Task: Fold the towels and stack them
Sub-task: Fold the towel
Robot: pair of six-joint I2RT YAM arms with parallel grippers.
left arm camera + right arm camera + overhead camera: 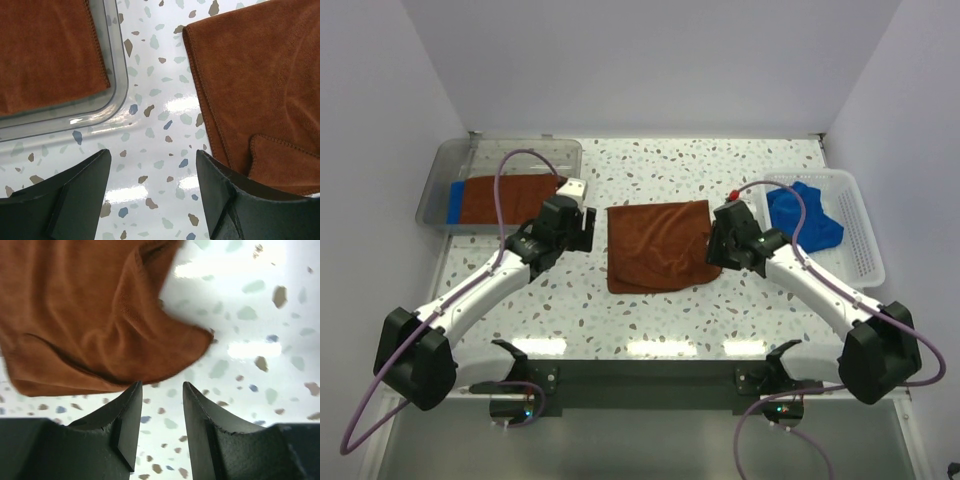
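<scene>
Entry: the rust-brown towel [657, 245] lies flat in the middle of the desk [720, 315], between the two arms. Its right corner is rumpled and lifted in the right wrist view. A small flap is doubled over on it close to the left hand [152, 160].

Left hand: jaws wide apart, empty, over bare desk between the clear tray [445, 165] and the towel's left hem.

Right hand [162, 390]: jaws partly apart with nothing between them, tips just short of the rumpled corner.

In the tray we note a folded brown towel [505, 198], with a blue one [455, 200] showing at its left edge. More blue towels [805, 220] are heaped in the white mesh basket [865, 235].

Handling, our judgement: the cloth is light, limp and not slippery. Terry should hold in a pinch, but it will sag and drag unless we take two corners. We favour the stitched hem at the corners, the firmest part. The lifted right corner should let a finger slide under. Risk: catching only one layer.
</scene>
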